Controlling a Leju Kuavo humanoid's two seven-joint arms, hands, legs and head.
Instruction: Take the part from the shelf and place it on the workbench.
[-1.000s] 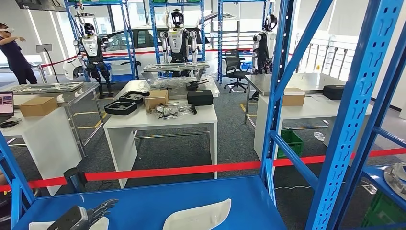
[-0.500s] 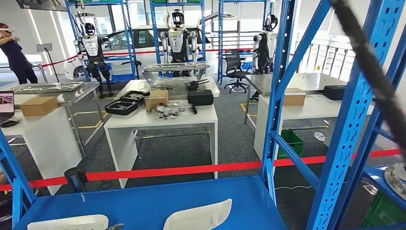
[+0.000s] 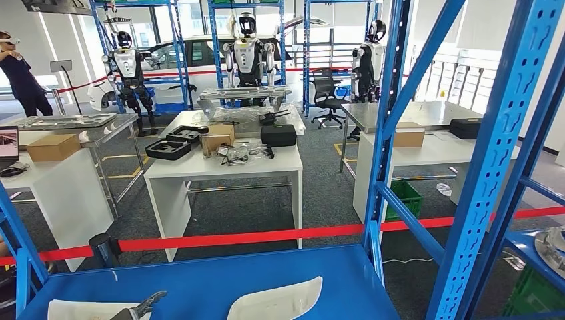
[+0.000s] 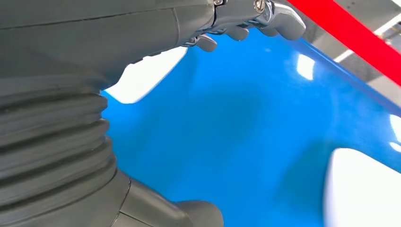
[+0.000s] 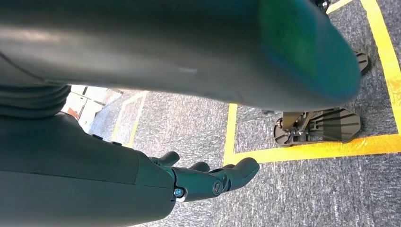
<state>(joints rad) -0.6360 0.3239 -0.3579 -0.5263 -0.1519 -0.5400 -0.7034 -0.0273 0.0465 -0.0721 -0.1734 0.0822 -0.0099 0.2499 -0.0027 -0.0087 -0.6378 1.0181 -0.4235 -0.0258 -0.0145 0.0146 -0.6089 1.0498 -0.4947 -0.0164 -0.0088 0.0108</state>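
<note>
White parts [image 3: 276, 299] on blue shelf [image 3: 200, 283]; left robot hand [image 3: 140, 309] above one, empty, fingers apart.

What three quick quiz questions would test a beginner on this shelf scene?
1. True or false: two white parts lie on the blue shelf.
2. Which robot hand is over the shelf? A) left B) right
3. Fill in: behind the shelf runs a ____ barrier tape.

Key:
1. True: one white part lies mid-shelf, another white part lies by the left robot hand.
2. A. The right robot hand hangs above grey carpet, holding nothing.
3. Red.
</note>
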